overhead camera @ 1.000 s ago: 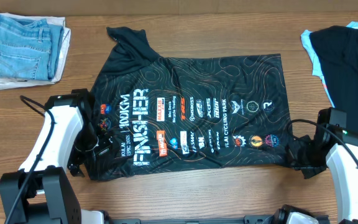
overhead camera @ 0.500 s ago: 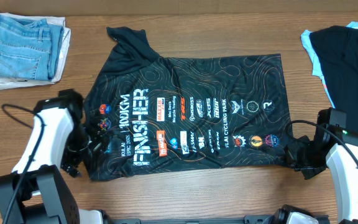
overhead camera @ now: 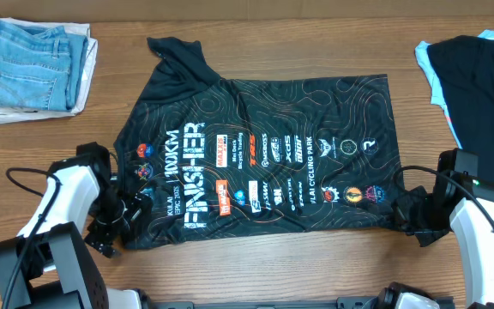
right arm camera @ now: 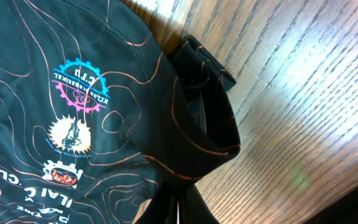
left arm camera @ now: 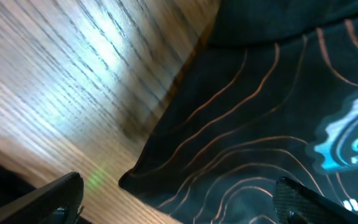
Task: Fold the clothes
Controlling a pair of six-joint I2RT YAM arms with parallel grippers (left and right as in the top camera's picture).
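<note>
The shirt [overhead camera: 264,154] lies spread flat on the table [overhead camera: 316,257], printed side up, with its white lettering running sideways.

My left claw [overhead camera: 120,216] sits low at the shirt's near left corner with its jaws spread wide and nothing between them. From the left wrist, that corner's hem lies on the wood in the gap between my fingers [left arm camera: 48,199], and neither finger touches it.

My right claw [overhead camera: 407,213] is at the shirt's near right corner, closed tight on the cloth. From the right wrist, a bunched fold of black fabric rises off the wood and runs into the closed claw [right arm camera: 179,208].

Beyond the shirt's far left corner lie folded jeans [overhead camera: 37,56]. Off the shirt's right edge lies another dark garment [overhead camera: 478,77] with a light-blue rim.
</note>
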